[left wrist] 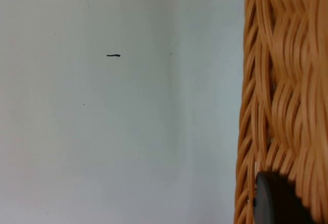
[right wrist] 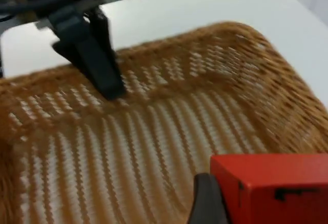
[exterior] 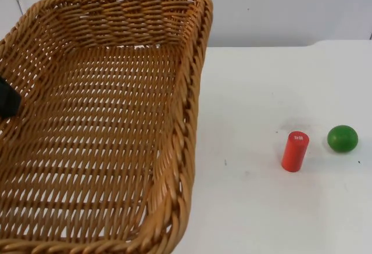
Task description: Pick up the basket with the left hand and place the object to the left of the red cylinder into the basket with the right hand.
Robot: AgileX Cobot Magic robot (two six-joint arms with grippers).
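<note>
Above the white desk (exterior: pixel 279 207), the left claw (right wrist: pixel 97 62) grips the woven wicker basket (exterior: pixel 104 138) by its rim.
Over the basket, the right claw (right wrist: pixel 241 198) seemingly clamps a red block (right wrist: pixel 271 188); red cylinder (exterior: pixel 294 151) stands beside a green ball (exterior: pixel 342 138).

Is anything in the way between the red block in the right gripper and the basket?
Nothing visible. The right gripper holds the red block above the basket's open inside; the left gripper grips the rim, off to one side.

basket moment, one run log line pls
left gripper: shut on basket rim, lifted | right gripper: holds red block above basket | table: red cylinder, green ball
</note>
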